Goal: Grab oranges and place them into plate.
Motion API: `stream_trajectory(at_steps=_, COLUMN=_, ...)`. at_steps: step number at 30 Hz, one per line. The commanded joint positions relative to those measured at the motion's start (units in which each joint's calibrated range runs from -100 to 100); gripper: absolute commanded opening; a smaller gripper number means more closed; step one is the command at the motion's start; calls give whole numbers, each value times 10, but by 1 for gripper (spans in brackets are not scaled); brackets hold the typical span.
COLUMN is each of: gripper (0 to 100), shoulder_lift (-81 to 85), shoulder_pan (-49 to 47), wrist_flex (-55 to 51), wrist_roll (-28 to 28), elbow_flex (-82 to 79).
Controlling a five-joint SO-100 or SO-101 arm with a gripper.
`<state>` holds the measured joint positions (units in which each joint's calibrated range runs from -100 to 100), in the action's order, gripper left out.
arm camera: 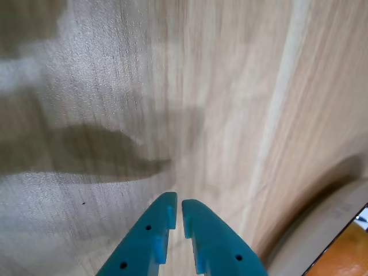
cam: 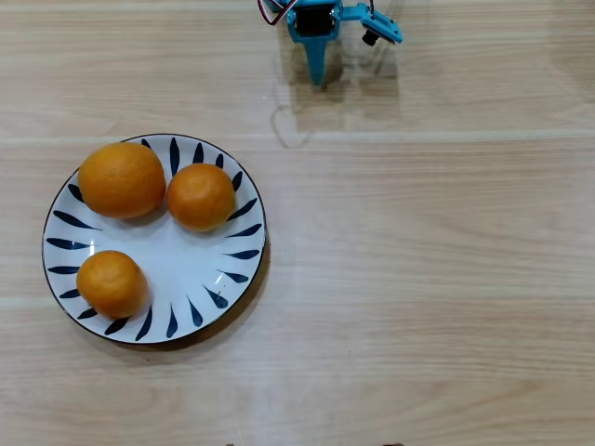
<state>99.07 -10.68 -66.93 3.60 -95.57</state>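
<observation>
Here, in the overhead view, three round, dimpled oranges sit on a glossy white plate (cam: 200, 279) with dark blue petal strokes at the left of the frame: the largest orange (cam: 122, 179) upper left, touching a medium orange (cam: 200, 196) beside it, and a smaller orange (cam: 112, 283) apart at lower left. At the top edge, the turquoise plastic end effector (cam: 318, 74) hangs empty over the pale, fine-grained wooden table (cam: 428, 279), its tapered fingers (arm camera: 155, 236) nearly closed with a thin slit between.
</observation>
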Motion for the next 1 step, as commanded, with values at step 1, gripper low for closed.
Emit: stream_trajectory(at_steps=1, gripper=2, shoulder_lift=5, shoulder_pan=0, wrist_flex=2, wrist_roll=1, elbow_flex=12)
